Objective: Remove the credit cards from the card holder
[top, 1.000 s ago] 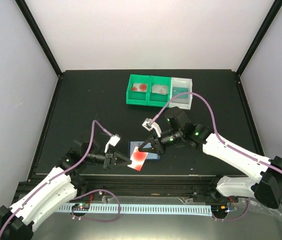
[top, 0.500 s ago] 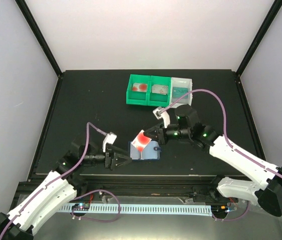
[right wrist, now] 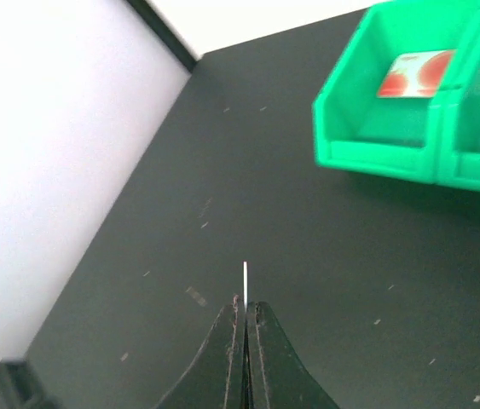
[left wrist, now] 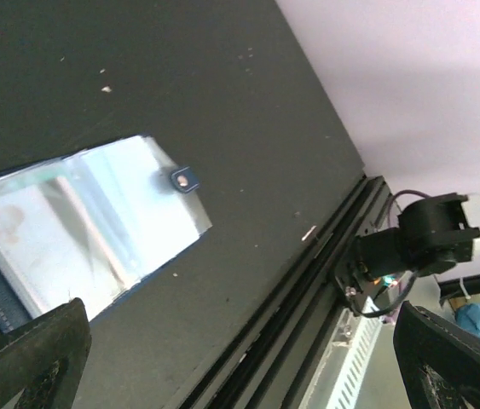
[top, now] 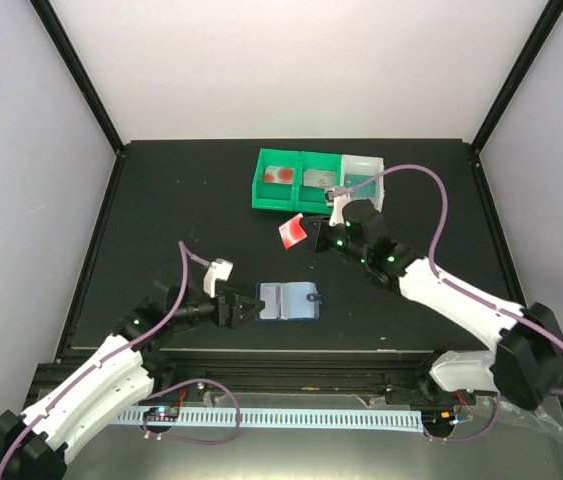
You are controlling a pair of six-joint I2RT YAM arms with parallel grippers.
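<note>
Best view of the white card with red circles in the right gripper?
Top external: the white card with red circles shows its face, pinched by the right gripper. Right wrist sees it edge-on, a thin line. Left wrist doesn't show it.

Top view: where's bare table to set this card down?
Widest bare patch: far-left table, between the left edge and the green trays. Smaller one right of the wallet, before the right arm. Crowded: between trays and wallet, where the right hand holds the card, and the wallet's left side at the left hand.
</note>
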